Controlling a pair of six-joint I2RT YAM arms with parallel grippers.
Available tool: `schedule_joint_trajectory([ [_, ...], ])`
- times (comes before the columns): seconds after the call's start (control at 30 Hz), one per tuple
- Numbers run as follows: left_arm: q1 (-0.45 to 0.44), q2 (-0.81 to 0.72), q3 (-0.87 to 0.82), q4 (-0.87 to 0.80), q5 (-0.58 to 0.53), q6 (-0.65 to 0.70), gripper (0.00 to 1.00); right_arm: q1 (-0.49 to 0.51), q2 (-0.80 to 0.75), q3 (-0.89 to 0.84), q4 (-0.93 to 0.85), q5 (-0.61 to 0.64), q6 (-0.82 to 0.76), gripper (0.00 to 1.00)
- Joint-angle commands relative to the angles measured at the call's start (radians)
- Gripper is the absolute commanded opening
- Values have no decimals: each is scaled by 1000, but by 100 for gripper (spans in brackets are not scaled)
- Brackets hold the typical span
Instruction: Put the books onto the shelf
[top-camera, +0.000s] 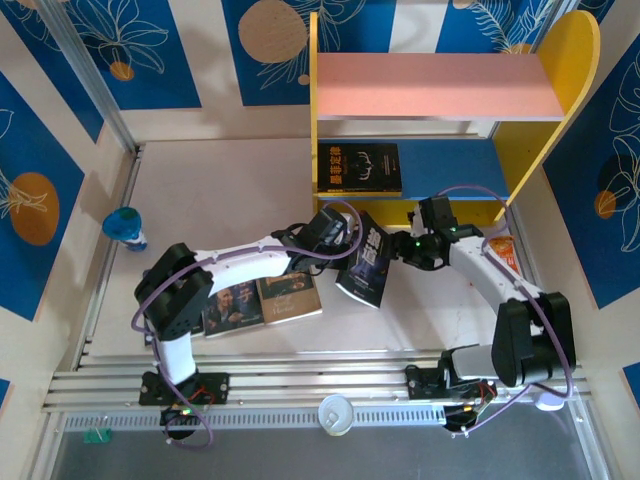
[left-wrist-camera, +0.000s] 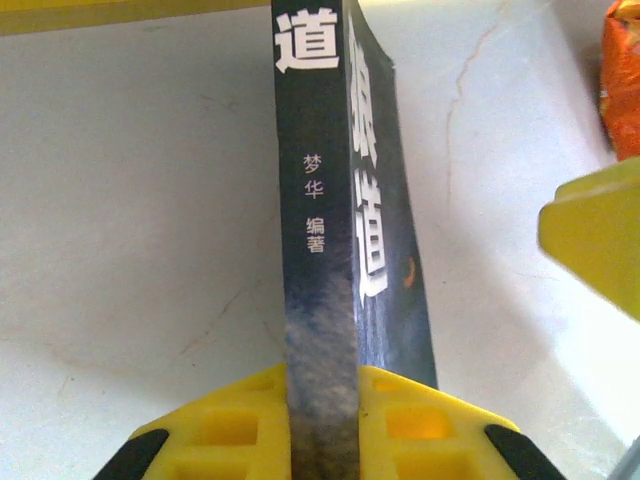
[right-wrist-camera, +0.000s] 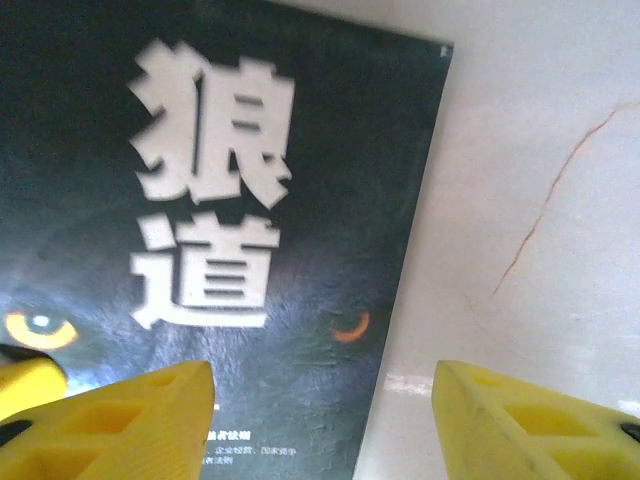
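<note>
Far left on the table (top-camera: 250, 190) I see a small blue bottle (top-camera: 124, 226). Right of it, two books lie flat side by side near the left arm: the bearded-man book (top-camera: 232, 305) and the brown book (top-camera: 289, 296), touching along one edge.

The left gripper (top-camera: 330, 232) is clamped on the wolf book (top-camera: 365, 262). On the left wrist camera its yellow fingers (left-wrist-camera: 240, 430) pinch the bottom of the spine, which runs straight away from them. From above, the book is tilted, its long axis running from the shelf front toward the near edge, in front of the lower board.

The shelf (top-camera: 440, 85) holds the antler book (top-camera: 360, 168) on its blue lower board, at the left end, cover toward the camera.

The right gripper (top-camera: 425, 240) sits just right of the wolf book, jaws apart. On its wrist camera one finger (right-wrist-camera: 130, 420) overlaps the cover and the other is over bare table. An orange packet (top-camera: 503, 250) lies beside that arm.
</note>
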Motion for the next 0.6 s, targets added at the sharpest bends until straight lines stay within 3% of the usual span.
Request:
schedule_joint_trajectory([
  [0.0,-16,-76,5,86,70,40,0,-29,-92,-18,18,-51,19,61],
  [0.2,-17,-151,-6,116,72,42,0,-86,-236,-56,36,-97,43,66],
  [0.57,-17,-247,37,121,-10,16,0,-171,-330,-77,96,-187,105,67],
])
